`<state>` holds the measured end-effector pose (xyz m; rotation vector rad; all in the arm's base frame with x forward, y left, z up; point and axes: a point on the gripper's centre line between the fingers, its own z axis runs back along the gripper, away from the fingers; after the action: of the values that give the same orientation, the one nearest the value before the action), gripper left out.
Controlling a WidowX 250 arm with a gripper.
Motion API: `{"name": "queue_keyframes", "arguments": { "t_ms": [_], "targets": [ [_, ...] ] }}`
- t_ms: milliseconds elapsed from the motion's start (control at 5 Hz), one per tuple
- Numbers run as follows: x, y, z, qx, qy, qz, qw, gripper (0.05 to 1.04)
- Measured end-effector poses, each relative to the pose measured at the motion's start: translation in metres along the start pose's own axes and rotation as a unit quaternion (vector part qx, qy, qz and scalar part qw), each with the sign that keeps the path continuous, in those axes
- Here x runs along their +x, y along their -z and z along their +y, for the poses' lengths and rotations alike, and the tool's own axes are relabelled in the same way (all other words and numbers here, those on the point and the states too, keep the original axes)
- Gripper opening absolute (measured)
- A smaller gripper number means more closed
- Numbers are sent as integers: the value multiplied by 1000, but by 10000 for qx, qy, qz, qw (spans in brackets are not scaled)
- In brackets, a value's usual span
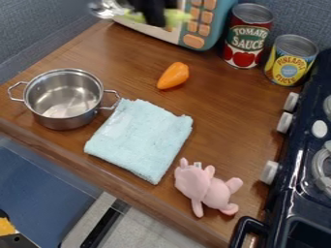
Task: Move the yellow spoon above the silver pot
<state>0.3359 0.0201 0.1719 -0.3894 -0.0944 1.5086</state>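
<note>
The gripper (155,21), blurred at the top edge of the frame, is clamped on the yellow spoon (177,17), in front of the toy microwave (223,17). The silver pot (59,121) sits on the table (223,101) at the left, well apart from the spoon, just beside a folded pale-blue cloth (143,138).

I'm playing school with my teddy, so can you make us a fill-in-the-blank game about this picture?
The silver pot has ____ handles.
The folded cloth is light ____.
The soft toy on the wooden counter is ____.
The red can stands beside a ____ can.

Missing words: two; blue; pink; yellow.
</note>
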Motion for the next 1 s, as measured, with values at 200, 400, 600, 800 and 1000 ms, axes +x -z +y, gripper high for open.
{"name": "queue_keyframes", "arguments": {
  "t_ms": [200,400,600,800,1000],
  "targets": [
    [-50,6,9,182,729,600,9954,375],
    [-89,13,21,372,1451,973,9839,375],
    [-98,21,25,627,1820,1435,9707,375],
    [-89,31,15,790,1874,1821,9620,375],
    [-77,44,9,872,1691,2065,9598,375]
  ]
}}
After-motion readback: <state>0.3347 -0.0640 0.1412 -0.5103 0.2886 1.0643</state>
